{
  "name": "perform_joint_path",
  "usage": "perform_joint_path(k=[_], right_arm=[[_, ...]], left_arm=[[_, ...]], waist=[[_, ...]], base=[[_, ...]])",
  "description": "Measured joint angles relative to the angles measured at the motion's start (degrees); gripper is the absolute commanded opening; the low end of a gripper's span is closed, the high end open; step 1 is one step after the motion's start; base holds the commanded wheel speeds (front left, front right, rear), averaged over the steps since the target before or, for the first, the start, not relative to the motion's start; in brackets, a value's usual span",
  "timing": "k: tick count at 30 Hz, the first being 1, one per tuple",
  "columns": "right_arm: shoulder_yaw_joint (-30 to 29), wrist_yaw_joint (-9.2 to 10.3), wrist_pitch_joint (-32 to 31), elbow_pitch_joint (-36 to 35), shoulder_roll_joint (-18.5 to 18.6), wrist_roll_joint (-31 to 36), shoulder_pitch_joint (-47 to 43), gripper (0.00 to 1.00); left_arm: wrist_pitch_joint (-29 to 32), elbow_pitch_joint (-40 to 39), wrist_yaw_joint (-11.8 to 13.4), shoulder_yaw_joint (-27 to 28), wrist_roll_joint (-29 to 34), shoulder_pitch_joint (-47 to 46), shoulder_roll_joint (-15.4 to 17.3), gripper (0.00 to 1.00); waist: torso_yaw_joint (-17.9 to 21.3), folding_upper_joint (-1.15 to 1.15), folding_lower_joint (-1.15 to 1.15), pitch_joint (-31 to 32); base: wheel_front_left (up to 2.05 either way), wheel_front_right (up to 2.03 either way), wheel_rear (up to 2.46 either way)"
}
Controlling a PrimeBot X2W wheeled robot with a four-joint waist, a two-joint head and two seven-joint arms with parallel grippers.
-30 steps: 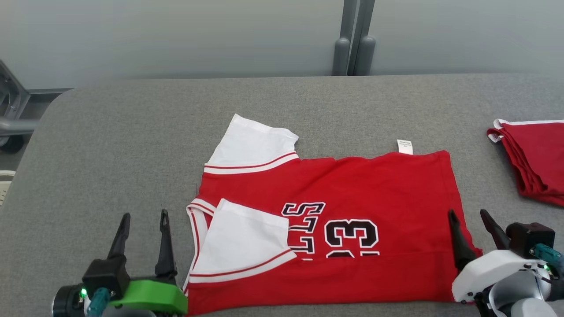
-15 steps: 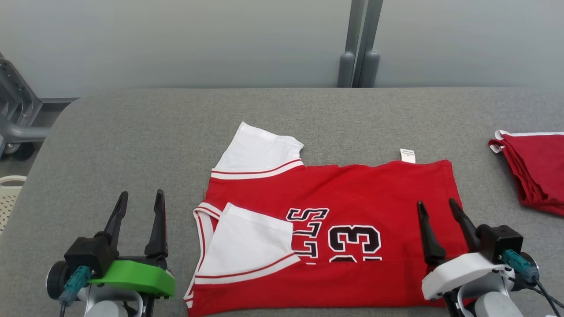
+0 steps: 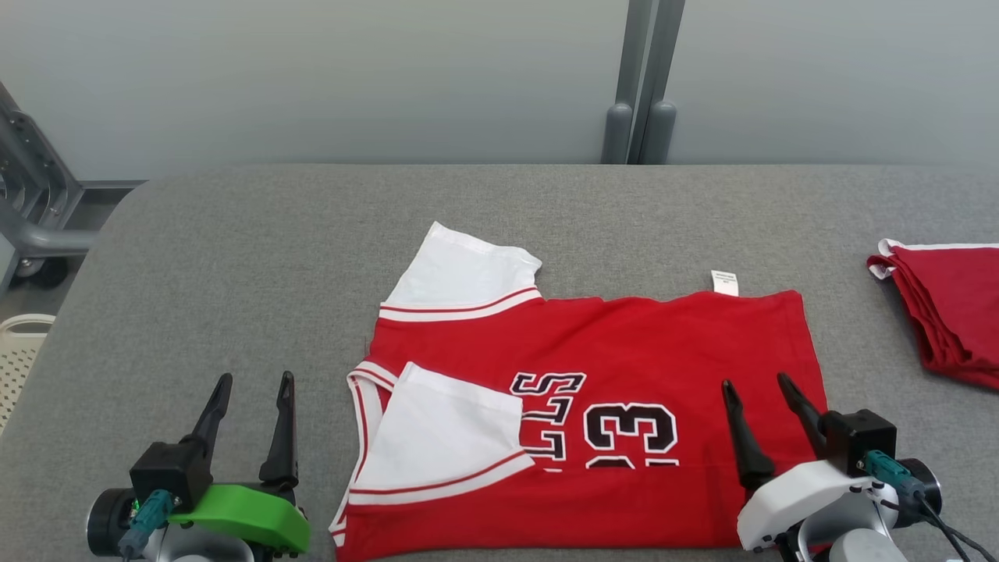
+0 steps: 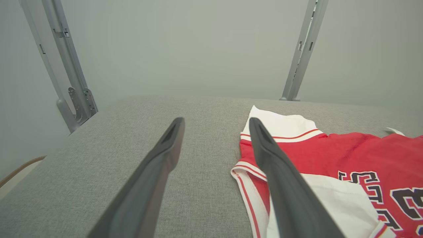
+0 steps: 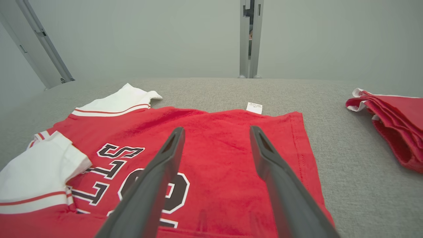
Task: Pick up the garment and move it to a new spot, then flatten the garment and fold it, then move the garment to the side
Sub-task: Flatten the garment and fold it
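Note:
The garment [image 3: 624, 351] is a red jersey with white sleeves and black-and-white lettering, lying flat and partly folded on the grey table [image 3: 234, 257]; its near white sleeve [image 3: 445, 433] is folded over the front. It also appears in the left wrist view [image 4: 347, 155] and the right wrist view [image 5: 218, 145]. My left gripper [image 3: 254, 386] stands open over bare table, just left of the garment's collar edge. My right gripper [image 3: 757, 386] is open above the garment's right part, holding nothing.
A folded stack of red cloth [image 3: 948, 312] with white trim lies at the table's right edge, also seen in the right wrist view [image 5: 393, 119]. A grey metal frame [image 3: 31, 211] stands off the table's left. A grey post [image 3: 644, 94] rises behind the far edge.
The head camera has tilted, so the whole scene sits lower in the picture. My right gripper has moved left, from the garment's right hem to over its red body. Both grippers stay open.

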State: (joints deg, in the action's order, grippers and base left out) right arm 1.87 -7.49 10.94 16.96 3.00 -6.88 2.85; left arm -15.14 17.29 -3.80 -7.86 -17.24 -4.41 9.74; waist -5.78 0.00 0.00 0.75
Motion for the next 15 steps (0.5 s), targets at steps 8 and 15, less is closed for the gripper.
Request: perform_joint_path(k=[8,15], right_arm=[[0.3,-0.01,-1.2,-0.6,0.3,0.5,0.1,1.0],[0.2,-0.01,-1.6,-0.7,0.3,0.5,0.3,1.0]], left_arm=[[0.0,1.1,-0.8,1.0,1.8,0.0,-0.7,1.0],[0.0,1.8,-1.3,1.4,3.1,-0.6,-1.4,1.0]], waist=[[0.2,0.0,0.0,-0.6],[0.7,0.0,0.0,-1.4]], base=[[0.0,0.0,0.0],[0.0,0.0,0.0]])
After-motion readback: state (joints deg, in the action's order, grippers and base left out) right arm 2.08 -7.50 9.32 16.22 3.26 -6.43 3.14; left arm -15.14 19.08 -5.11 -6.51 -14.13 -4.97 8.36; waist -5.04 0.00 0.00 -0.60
